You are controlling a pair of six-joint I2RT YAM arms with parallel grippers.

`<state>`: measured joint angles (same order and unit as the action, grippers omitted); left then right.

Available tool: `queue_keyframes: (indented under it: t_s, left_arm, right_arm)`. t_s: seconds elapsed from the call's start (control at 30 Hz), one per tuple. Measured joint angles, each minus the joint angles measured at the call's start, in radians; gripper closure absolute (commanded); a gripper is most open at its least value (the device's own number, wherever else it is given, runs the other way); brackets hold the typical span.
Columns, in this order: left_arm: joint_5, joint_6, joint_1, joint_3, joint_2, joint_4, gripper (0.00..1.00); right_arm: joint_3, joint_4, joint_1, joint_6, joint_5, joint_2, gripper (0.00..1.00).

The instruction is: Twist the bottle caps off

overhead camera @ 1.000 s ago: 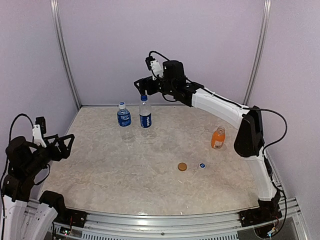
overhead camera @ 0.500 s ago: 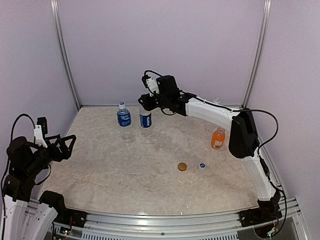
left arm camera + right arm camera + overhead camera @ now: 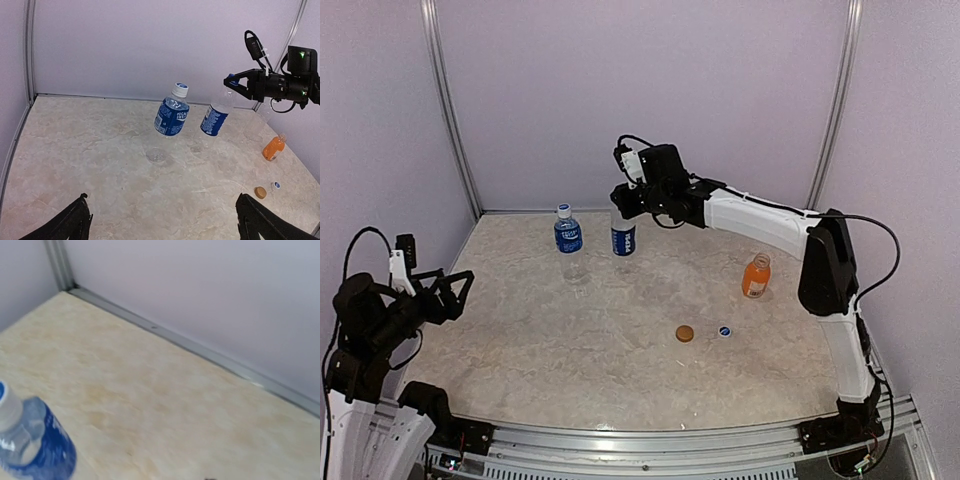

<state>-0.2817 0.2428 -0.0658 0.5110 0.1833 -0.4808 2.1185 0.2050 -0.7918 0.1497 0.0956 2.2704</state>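
The orange-brown plastic cap [image 3: 685, 333] and a loose blue plastic cap [image 3: 724, 330] are lying off. My right gripper [image 3: 232, 81] is clamping the blue screw cap [image 3: 230, 78] of a blue-labelled clear bottle [image 3: 214, 120]. My left gripper [image 3: 453, 292] is gaping wide. The neighbouring labelled bottle [image 3: 568, 238] is awaiting uncapping.

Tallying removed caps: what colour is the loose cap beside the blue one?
Orange-brown. The cap shows best in the top view.

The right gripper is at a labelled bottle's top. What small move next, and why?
Probably a small lift of the bottle, to carry it left to the open gripper: the right gripper's fingers look closed on the top of the right-hand bottle, hiding the cap. The open left gripper sits far off, so the bottle might just spin if twisted now.
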Motion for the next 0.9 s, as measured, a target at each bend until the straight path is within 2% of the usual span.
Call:
queue_keyframes:
  t_s: [0.13,0.2,0.23,0.4,0.63,0.8,0.9]
  left_arm:
    - [-0.067,0.003,0.0,0.0,0.005,0.003,0.05]
    - [-0.126,0.007,0.0,0.001,0.019,0.004,0.07]
    - [-0.167,0.008,-0.001,0.003,0.031,0.003,0.07]
    - [-0.393,-0.036,-0.062,0.074,0.125,-0.024,0.01]
    - [-0.505,-0.289,-0.263,0.295,0.284,-0.181,0.01]
    - [-0.48,-0.393,-0.308,0.359,0.389,-0.227,0.01]
    - [-0.468,-0.429,-0.315,0.359,0.426,-0.244,0.07]
  right_arm:
    - [-0.065,0.048,-0.065,-0.079,0.138,-0.15,1.0]
    - [-0.071,0.058,-0.126,-0.112,0.15,-0.233,1.0]
    - [-0.071,0.059,-0.151,-0.119,0.127,-0.267,1.0]
    - [-0.1,0.01,-0.27,-0.108,-0.174,-0.415,1.0]
    - [-0.12,-0.089,-0.362,-0.053,-0.385,-0.38,1.0]
    - [-0.12,-0.13,-0.387,0.007,-0.486,-0.3,1.0]
    - [-0.14,-0.167,-0.392,0.036,-0.52,-0.289,1.0]
